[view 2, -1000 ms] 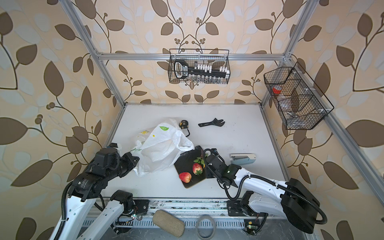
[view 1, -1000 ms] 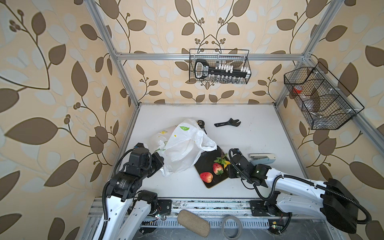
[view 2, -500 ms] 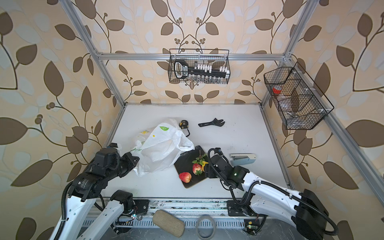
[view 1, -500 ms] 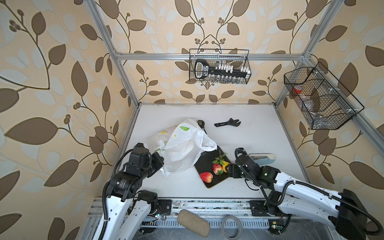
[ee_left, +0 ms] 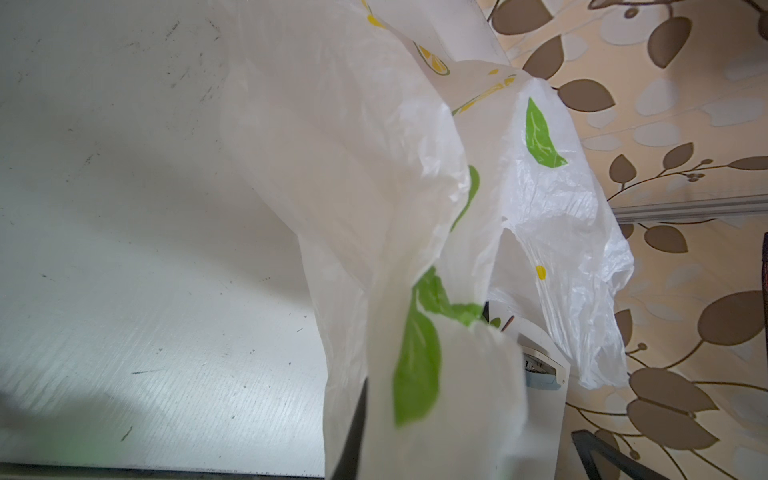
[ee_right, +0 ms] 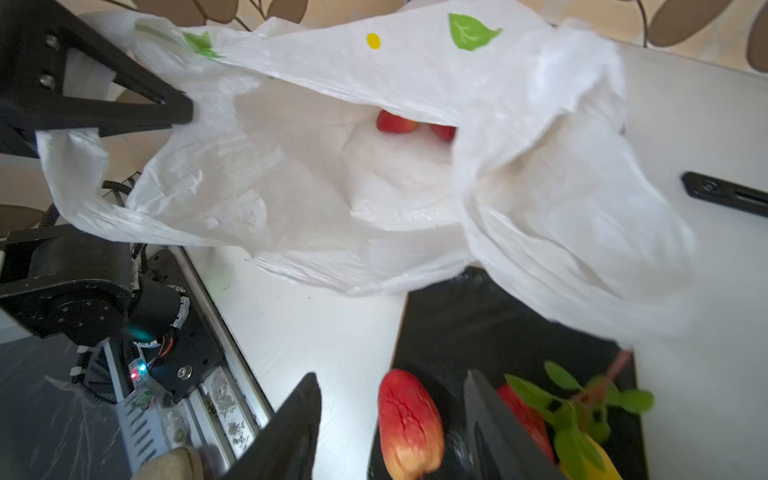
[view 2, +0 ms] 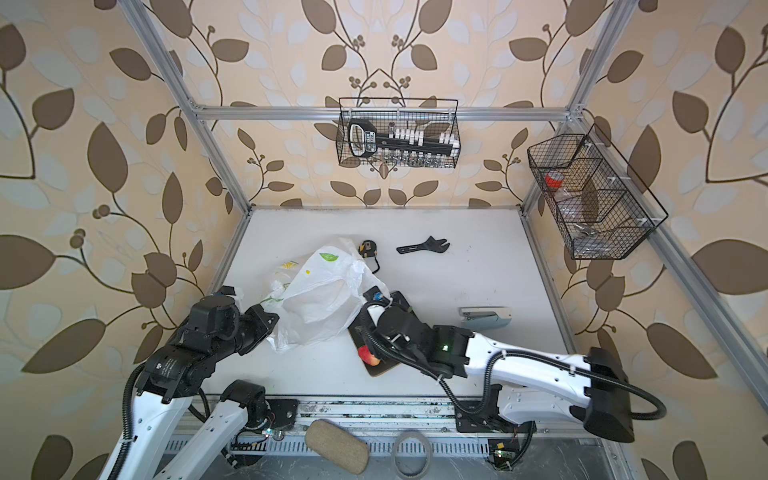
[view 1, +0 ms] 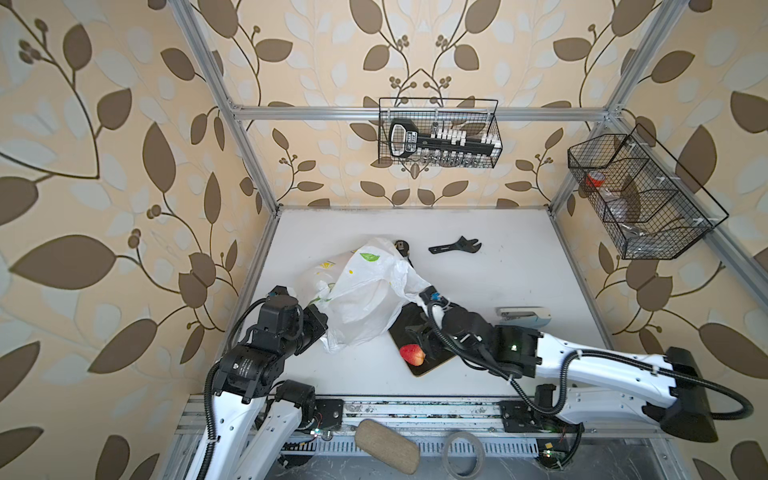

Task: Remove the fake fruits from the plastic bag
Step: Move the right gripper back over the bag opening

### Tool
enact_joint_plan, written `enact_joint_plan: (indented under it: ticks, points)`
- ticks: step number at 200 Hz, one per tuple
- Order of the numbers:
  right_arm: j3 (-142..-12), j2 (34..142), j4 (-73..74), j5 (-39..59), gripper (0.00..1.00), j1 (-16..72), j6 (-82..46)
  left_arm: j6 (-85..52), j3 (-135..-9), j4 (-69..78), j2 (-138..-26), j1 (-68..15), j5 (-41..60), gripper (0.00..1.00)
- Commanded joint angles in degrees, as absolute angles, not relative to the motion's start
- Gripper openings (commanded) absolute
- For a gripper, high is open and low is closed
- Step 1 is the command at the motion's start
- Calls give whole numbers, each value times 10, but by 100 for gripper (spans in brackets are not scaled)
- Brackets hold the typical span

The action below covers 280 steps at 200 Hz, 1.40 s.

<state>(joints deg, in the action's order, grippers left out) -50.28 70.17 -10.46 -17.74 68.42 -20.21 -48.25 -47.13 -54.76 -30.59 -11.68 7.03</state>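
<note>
— Fake fruits (ee_right: pixel 397 121), glossy red plastic: two lie deep in the thin white crinkly plastic bag (ee_right: pixel 291 187)?
— Yes. Left gripper (ee_right: pixel 187 112) clamps its rim; right gripper (ee_right: pixel 390 374), unclenched over the black tray (ee_right: pixel 478 316), should enter low.

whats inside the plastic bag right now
Through the open mouth of the plastic bag, the right wrist view shows two red fruits deep inside. Crumpled folds cover the rest of the interior, so any other fruit in there cannot be seen.

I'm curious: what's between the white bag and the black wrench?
A small black-and-yellow tape measure lies between the plastic bag and wrench, in a top view.
</note>
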Motion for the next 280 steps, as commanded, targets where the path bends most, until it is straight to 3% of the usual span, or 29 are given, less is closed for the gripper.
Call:
enact_joint_plan:
  ticks: [1,86,153,204,280]
  points:
    - [-541,771,1,-203,53,693,-88,-479,-485,-553,-304,-120,74,0]
    - [-647,1041,148,-239,45,635,435,-457,-508,-572,-304,-120,88,0]
    - [-742,1176,173,-257,44,608,581,-432,-521,-575,-305,-120,119,0]
    - [-794,1234,155,-293,48,591,486,-402,-533,-589,-305,-121,152,0]
    - [-818,1182,-22,-246,71,547,-2,-398,-515,-594,-288,-120,175,0]
